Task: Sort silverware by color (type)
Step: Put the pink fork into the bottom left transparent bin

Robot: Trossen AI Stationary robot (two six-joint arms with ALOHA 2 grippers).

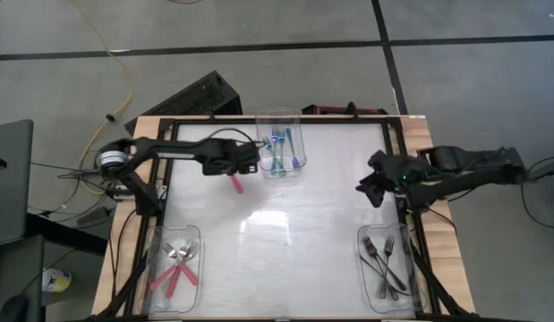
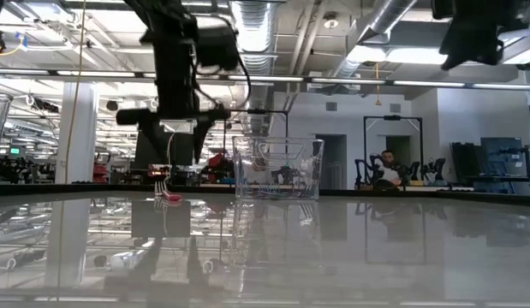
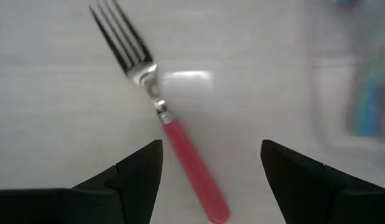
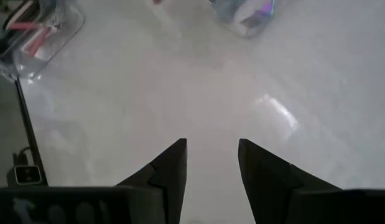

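The red-handled fork [image 3: 180, 130] lies flat on the white surface [image 1: 294, 224], all alone, just beside the clear bin [image 1: 279, 143] of blue-handled forks [image 1: 278, 154] at the far edge. Its long axis runs on a diagonal: in the high view the handle end points toward the near side and slightly right, and the tines are tucked under the left tool [image 1: 248, 161]. That left tool hovers straight over the fork with its fingers [image 3: 139, 177] spread wide, handle lying between them, nothing pinched. The left arm reaches in from the left edge, stretched almost level across the surface. In the low view the fork's pink handle shows low on the surface beneath the dark arm, though whether the fingertips touch the surface is hard to say from here.

Over on the right, the right tool [image 1: 373, 188] waits above the surface's right side, fingers parted, empty. Near left bin [image 1: 174, 268] holds red-handled forks; near right bin [image 1: 387, 268] holds black forks [image 1: 384, 264].
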